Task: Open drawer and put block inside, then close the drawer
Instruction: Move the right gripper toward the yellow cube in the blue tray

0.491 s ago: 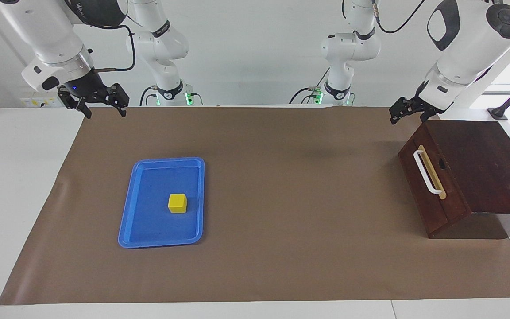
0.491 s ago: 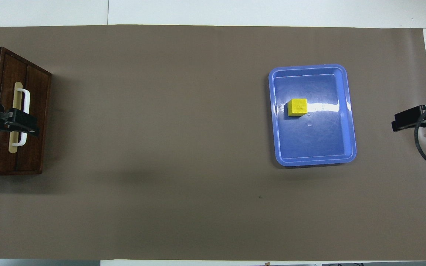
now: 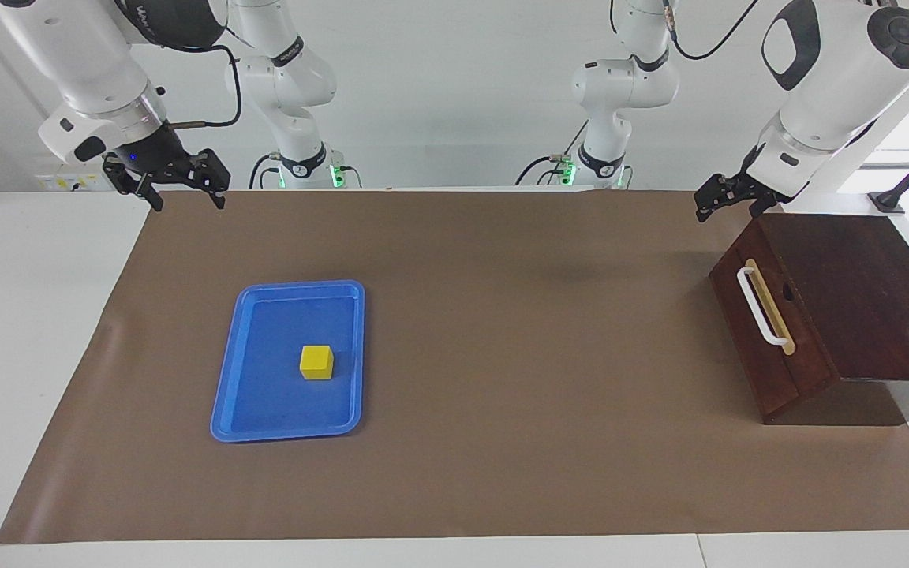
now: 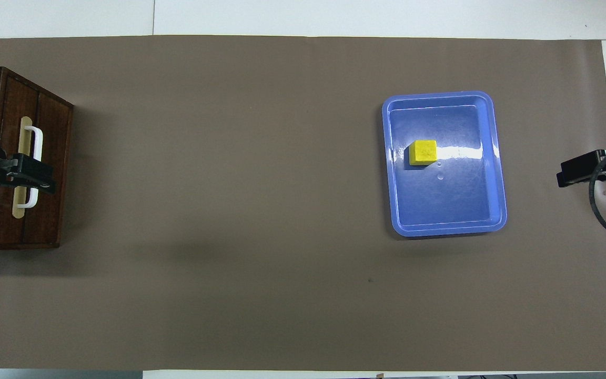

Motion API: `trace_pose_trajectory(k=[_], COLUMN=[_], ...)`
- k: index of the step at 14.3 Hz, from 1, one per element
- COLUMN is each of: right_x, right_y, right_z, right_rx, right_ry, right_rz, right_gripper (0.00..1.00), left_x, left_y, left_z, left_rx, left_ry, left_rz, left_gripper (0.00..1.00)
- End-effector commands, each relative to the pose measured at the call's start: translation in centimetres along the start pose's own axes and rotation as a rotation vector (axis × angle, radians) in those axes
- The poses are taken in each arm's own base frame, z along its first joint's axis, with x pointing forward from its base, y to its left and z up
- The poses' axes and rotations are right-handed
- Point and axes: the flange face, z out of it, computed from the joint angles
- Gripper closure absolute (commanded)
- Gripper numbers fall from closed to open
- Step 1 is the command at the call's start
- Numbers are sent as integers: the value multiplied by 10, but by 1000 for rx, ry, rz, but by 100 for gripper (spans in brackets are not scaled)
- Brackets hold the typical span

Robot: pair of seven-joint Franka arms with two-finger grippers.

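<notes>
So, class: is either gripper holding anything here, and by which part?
Nothing is held. The left gripper hangs above the dark wooden drawer; the right gripper waits; the small yellow cube sits in the blue plastic tray.

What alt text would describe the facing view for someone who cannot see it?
A yellow block sits in a blue tray on a brown mat; a closed wooden drawer stands at the left arm's end. Both grippers, left and right, hang raised and empty.
</notes>
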Motion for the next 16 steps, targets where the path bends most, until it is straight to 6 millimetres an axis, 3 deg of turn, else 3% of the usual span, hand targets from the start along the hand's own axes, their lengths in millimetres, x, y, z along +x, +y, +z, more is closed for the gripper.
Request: trace_pose_trajectory(k=[1,6,9,11,14,16], right_x=[-18,-41,-50,-43,-20,-8], right_y=[2,10,6,12,32,35], right_z=[20,89,120,139,179,197], right_rx=[-8,-5,38,59,186,217], right_ry=[-25,74,111,170,246,318], right_rz=[-108,-333,-515,-657,-824,-959], right_gripper=[0,0,0,0,0,0], left_x=[-1,-1,-1,-2,-1,-2], left_y=[-1,-1,-1,7,1,-4], left_z=[-5,-5,-5,-6,-5,-6], left_rx=[-12,-12,-12,-10,-12,-14], left_ry=[16,16,16,18,15,16], left_rz=[1,1,1,16,6,-6], left_gripper=[0,0,0,0,0,0])
